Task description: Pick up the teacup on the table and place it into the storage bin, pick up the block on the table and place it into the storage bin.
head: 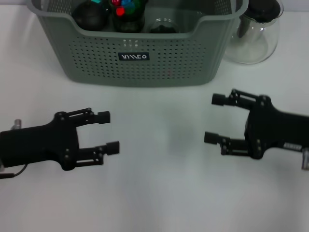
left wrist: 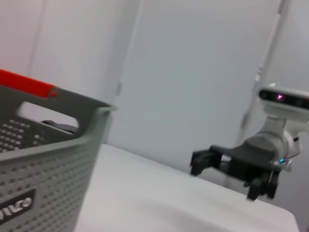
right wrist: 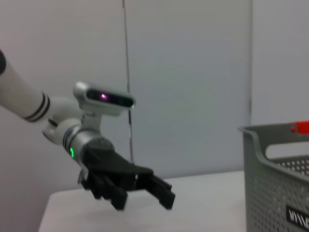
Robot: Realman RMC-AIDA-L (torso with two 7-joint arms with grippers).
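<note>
The storage bin, grey-green with perforated walls, stands at the back centre of the white table. Its wall also shows in the left wrist view and the right wrist view. Inside it lie dark rounded things, a small red, blue and green piece and a clear round glass item. I cannot tell which of these is the teacup or the block, and neither lies on the table. My left gripper hovers open and empty front left, also seen as the left gripper. My right gripper is open and empty front right, also seen as the right gripper.
A clear glass carafe with a black lid stands right of the bin at the back. A red strip shows beyond the bin's far rim. Bare white tabletop lies between the two grippers and in front of the bin.
</note>
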